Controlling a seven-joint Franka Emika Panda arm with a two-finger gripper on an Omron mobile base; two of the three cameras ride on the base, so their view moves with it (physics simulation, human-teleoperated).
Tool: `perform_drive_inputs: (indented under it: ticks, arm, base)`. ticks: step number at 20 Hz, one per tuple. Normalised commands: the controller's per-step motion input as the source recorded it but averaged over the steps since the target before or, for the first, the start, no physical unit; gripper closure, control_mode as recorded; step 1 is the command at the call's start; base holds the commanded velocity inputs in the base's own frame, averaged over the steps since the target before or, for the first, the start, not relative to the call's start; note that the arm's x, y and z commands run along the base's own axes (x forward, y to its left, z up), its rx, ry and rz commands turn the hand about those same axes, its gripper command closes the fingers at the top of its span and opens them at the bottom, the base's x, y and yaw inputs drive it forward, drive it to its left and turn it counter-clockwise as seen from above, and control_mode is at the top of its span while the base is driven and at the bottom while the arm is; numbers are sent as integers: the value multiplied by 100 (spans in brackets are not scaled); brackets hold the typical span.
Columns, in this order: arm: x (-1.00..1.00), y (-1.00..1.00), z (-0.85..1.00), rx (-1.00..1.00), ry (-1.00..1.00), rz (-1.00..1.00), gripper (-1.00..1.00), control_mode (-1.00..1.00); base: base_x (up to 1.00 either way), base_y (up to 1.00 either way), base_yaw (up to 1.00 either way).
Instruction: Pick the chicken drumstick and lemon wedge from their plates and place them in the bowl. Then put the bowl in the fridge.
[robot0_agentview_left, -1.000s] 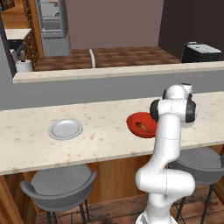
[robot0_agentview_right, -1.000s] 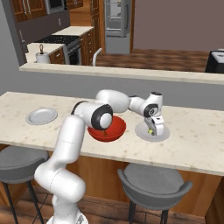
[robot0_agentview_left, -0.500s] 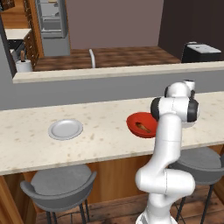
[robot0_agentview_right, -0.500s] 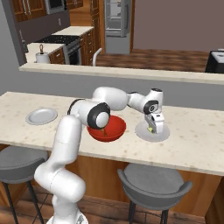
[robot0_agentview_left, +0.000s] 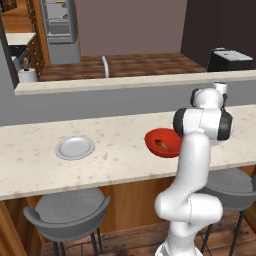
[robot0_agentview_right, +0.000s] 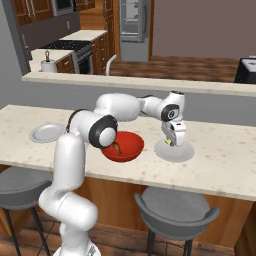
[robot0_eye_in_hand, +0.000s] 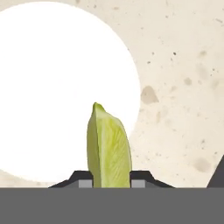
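My gripper (robot0_agentview_right: 171, 141) hangs a little above the right-hand light-grey plate (robot0_agentview_right: 176, 152), shut on the yellow-green lemon wedge (robot0_eye_in_hand: 108, 146). In the hand view the wedge stands upright between the two dark tips of the gripper (robot0_eye_in_hand: 109, 178), with the white plate (robot0_eye_in_hand: 48, 87) below it. Just left of that plate on the counter sits the red bowl (robot0_agentview_right: 125, 146) (robot0_agentview_left: 161, 142), and the brown chicken drumstick (robot0_agentview_left: 163, 145) (robot0_agentview_right: 116, 148) lies inside it. A second plate (robot0_agentview_left: 75, 147) (robot0_agentview_right: 46, 132) lies bare far to the left. The fridge (robot0_agentview_left: 59, 25) (robot0_agentview_right: 134, 19) stands far back in the kitchen.
Behind the speckled counter (robot0_agentview_left: 120, 135) runs a raised grey ledge (robot0_agentview_left: 115, 82). Grey stools (robot0_agentview_left: 67, 212) (robot0_agentview_right: 175, 210) stand under the counter's front edge. A black appliance (robot0_agentview_left: 229, 59) sits at the far right, and a paper towel roll (robot0_agentview_left: 25, 74) stands by the stove.
The gripper has risen slightly off the right plate with the lemon wedge in it. The bowl and both plates have not moved.
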Motion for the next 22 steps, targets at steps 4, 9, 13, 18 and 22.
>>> perform_drive_inputs:
  ticks: [4, 9, 13, 18, 22]
  arm:
    - [-51, 56, 13, 0, 0, 6, 100, -100]
    - [-42, 64, 9, 0, 0, 9, 100, -100]
    - [-41, 64, 5, 0, 0, 8, 100, -100]
    - [-34, 63, 0, 0, -8, 5, 100, -100]
    - [-13, 66, 0, 0, -13, 1, 100, -100]
  base:
    - [0, 0, 0]
    - [0, 0, 0]
    - [0, 0, 0]
    - [0, 0, 0]
    - [0, 0, 0]
